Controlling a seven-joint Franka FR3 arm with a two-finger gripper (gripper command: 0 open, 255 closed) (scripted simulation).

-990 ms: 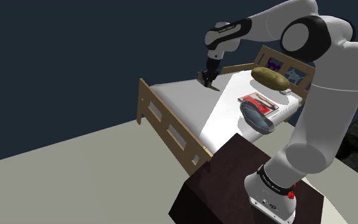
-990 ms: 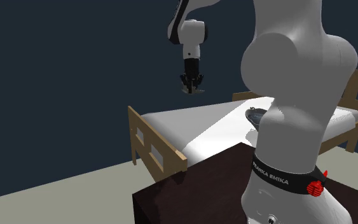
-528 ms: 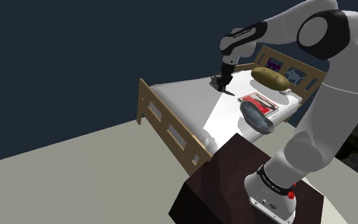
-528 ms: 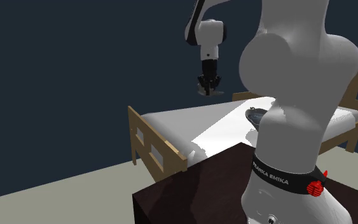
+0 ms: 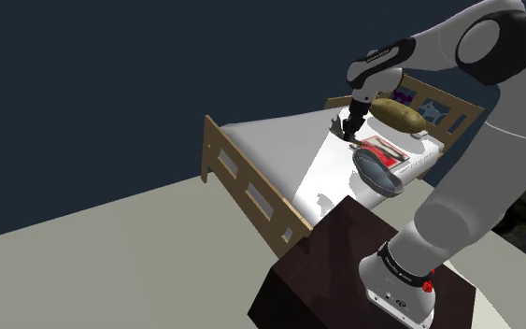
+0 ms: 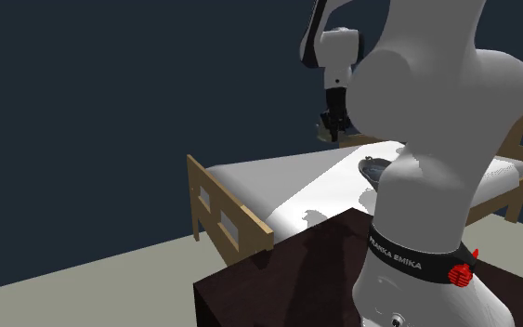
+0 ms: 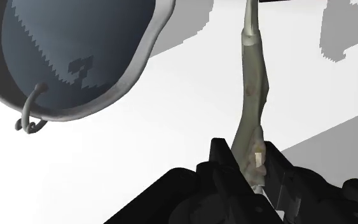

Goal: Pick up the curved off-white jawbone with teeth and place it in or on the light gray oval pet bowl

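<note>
Pincer (image 7: pixel 248 158) is noted closed narrowly on the jawbone (image 7: pixel 254 95), which is clasped between both fingers at its toothed end. The pale, curved bone is seen extending away from the fingertips.

In the shoulder view the pincer (image 5: pixel 349 127) is found over the head end of the bed (image 5: pixel 270 142). The bowl (image 5: pixel 379 172) is recorded at about 5 o'clock from it, apart from it, and resting on the mattress just beside a flat red-and-white item (image 5: pixel 385 149). A brown lumpy object (image 5: pixel 396 114) is seen at about 2 o'clock from the pincer.

In the second exterior view the pincer (image 6: pixel 332 131) is held clear above the mattress, with the bowl (image 6: pixel 372 168) at about 4 o'clock, partly hidden by the arm (image 6: pixel 436 102).

In the wrist view the bowl (image 7: pixel 69 44) is shown with a grey rim and a dark blue-grey inside. The jawbone is not over it.
</note>
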